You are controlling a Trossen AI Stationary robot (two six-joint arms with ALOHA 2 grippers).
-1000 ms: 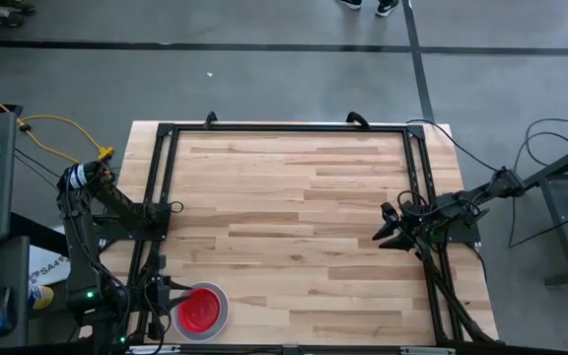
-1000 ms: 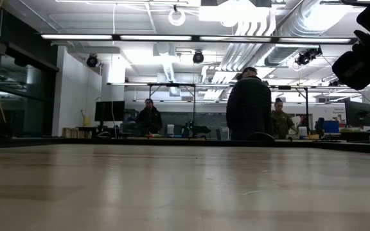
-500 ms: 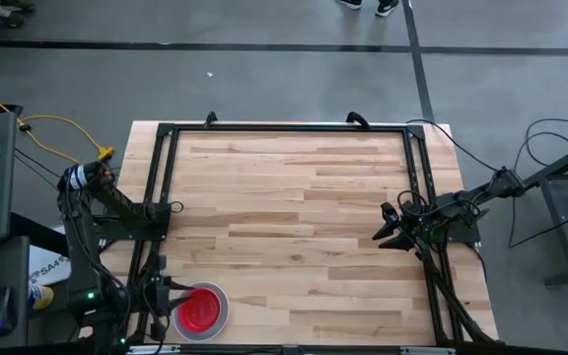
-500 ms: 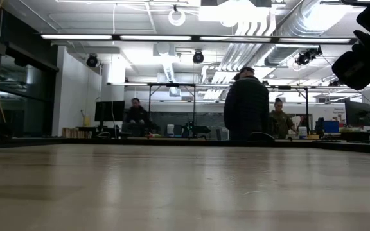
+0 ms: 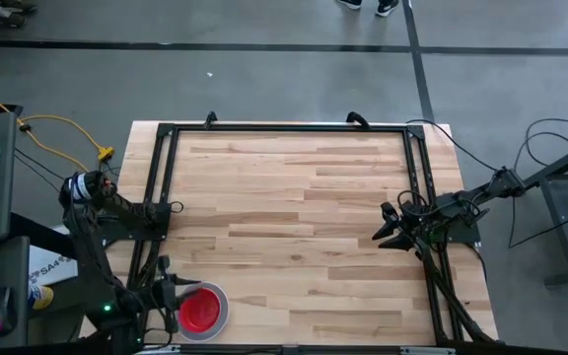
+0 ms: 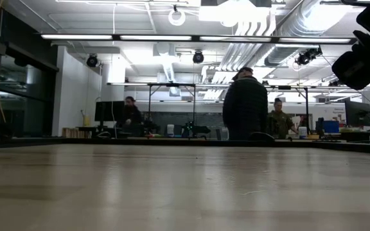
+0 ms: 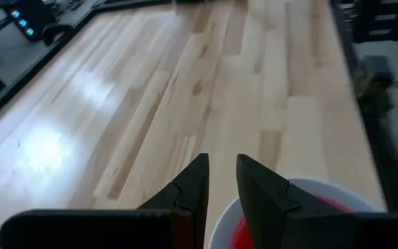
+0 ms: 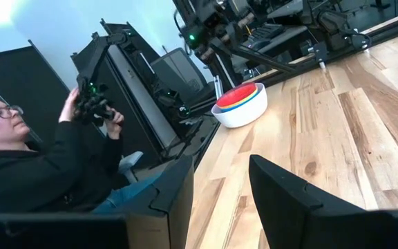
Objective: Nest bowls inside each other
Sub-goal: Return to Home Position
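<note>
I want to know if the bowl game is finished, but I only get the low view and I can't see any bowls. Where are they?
Observer: The bowls sit stacked at the table's left edge, in the bottom-left corner of the high view.
Operator: Which one is on top?
Observer: The red-pink bowl. Yellow and blue rims peek out beneath it, all inside the white bowl.
Operator: Is a gripper holding them?
Observer: No. The left gripper hovers at the stack's rim, holding nothing. The right gripper is open, far across the table.
</note>
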